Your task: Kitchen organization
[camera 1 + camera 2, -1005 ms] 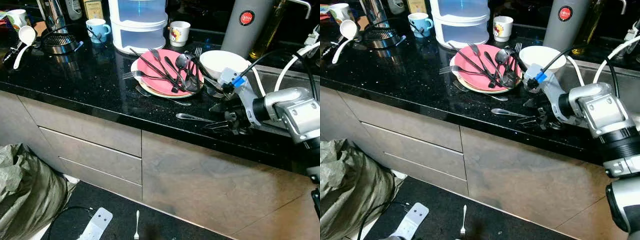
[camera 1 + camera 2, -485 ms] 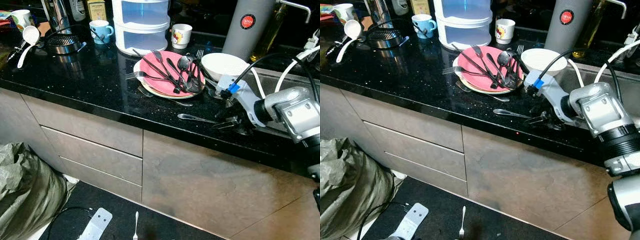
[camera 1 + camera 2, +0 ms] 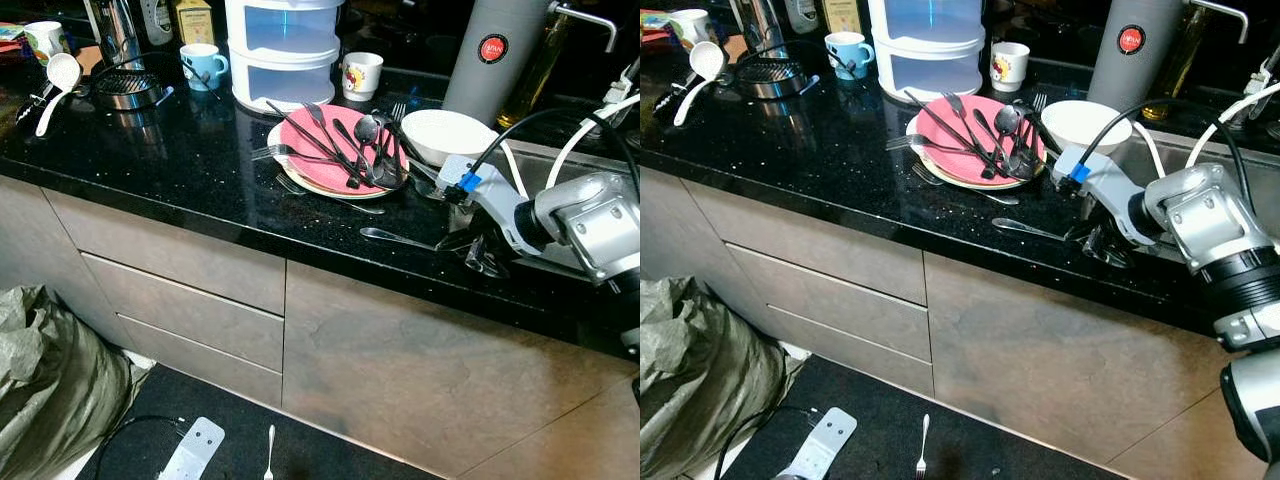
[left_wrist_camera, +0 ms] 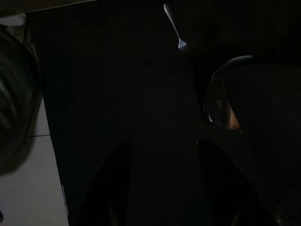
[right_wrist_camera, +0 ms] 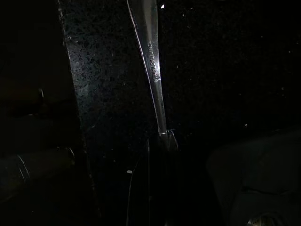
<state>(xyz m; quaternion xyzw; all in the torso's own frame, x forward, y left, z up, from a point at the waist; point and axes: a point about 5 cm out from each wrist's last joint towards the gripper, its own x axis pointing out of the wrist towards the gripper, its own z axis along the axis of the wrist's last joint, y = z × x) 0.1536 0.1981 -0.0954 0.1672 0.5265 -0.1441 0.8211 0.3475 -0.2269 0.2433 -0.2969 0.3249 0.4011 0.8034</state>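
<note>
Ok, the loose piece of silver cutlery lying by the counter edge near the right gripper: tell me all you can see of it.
The utensil is slim, shiny metal, lying flat on the black counter near its front edge, in front of the pink plate. Its rounded end points to the robot's left; the other end reaches into the right gripper. The right wrist view shows stamped lettering on the handle and the fingers at its narrow end. What kind of head it has is hidden.

We see a glossy black speckled stone counter, a polished steel spoon lying on it, shiny black and steel cutlery on a glazed pink plate, a glossy white ceramic bowl, matt grey cabinet fronts, and a coarse woven sack.
</note>
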